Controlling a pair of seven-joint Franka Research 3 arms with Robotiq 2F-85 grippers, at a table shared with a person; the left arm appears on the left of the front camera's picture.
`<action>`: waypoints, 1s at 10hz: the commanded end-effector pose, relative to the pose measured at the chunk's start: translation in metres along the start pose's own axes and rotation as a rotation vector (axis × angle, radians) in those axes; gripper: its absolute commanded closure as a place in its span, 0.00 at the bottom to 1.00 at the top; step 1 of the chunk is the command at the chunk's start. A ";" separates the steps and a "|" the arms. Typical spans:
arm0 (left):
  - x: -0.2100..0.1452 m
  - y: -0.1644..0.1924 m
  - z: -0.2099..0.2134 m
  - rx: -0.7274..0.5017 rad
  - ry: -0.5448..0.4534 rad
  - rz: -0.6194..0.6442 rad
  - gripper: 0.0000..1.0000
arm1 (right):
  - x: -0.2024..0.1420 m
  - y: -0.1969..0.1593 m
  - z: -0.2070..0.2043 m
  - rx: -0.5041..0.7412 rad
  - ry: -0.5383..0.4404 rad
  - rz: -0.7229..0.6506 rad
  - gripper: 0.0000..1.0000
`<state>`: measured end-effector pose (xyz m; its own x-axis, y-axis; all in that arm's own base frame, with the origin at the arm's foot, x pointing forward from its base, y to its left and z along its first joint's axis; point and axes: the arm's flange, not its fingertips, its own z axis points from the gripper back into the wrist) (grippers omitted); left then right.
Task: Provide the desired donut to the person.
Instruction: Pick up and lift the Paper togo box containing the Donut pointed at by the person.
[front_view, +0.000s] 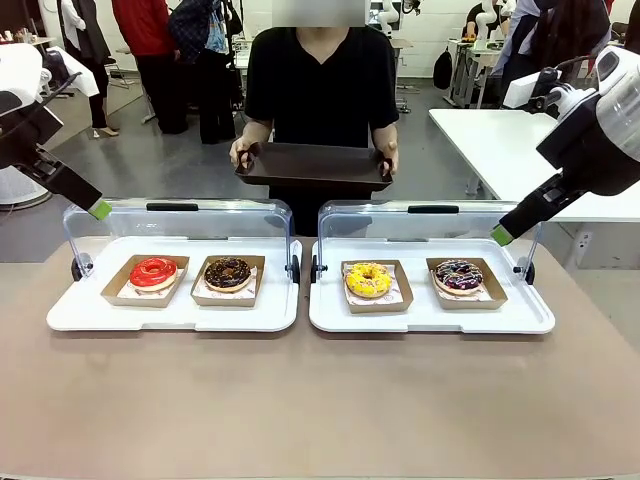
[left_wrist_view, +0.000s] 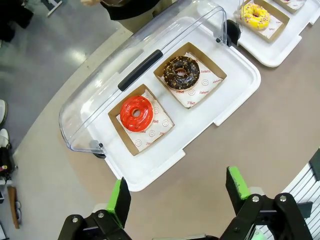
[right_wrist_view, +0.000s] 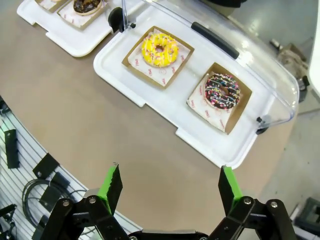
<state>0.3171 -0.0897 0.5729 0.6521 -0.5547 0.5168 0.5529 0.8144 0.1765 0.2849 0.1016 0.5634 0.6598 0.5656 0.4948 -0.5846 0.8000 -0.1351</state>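
Hovering over the table (front_view: 320, 410), the left tool (left_wrist_view: 176, 186) and right tool (right_wrist_view: 170, 174) each have fingers spread apart, holding nothing. From 9 to 3 o'clock, on two white trays (front_view: 175, 318), sit the red donut (front_view: 153, 271), chocolate donut (front_view: 228, 272), yellow donut (front_view: 368, 279) and sprinkled donut (front_view: 458, 275). At 12 o'clock the person (front_view: 320, 85) holds a dark tray (front_view: 312, 165).
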 end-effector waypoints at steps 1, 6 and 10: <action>0.000 0.000 0.000 0.000 0.000 0.000 0.00 | 0.000 0.000 -0.001 0.001 0.003 0.000 0.00; -0.024 0.096 0.009 -0.327 -0.214 -0.175 0.00 | -0.032 -0.127 0.010 0.522 -0.224 0.208 0.00; -0.067 0.167 0.023 -0.469 -0.366 -0.200 0.00 | -0.076 -0.206 0.005 0.726 -0.432 0.166 0.00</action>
<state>0.3497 0.0686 0.5842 0.3559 -0.5394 0.7631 0.8438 0.5365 -0.0142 0.3397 -0.1004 0.5610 0.3658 0.4216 0.8297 -0.9133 0.3344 0.2327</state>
